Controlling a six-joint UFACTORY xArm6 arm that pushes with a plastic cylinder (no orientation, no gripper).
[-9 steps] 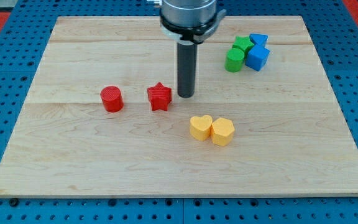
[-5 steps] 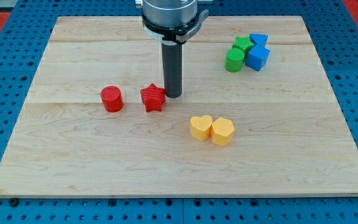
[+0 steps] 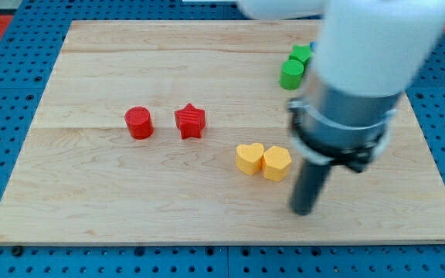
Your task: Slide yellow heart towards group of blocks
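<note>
Yellow heart (image 3: 249,158) sits mid-worktop (image 3: 91,193), touching the yellow hexagon-ish block (image 3: 276,163) on its right. No gripper on this rig, only the rod; my tip (image 3: 304,210) is down just right of and below that yellow pair, opposite side from the green blocks (image 3: 293,68) at the top. Judging by that, I'm lining up a push up toward the group. Red cylinder (image 3: 138,123) and red star (image 3: 190,121) lie left of the heart.
</note>
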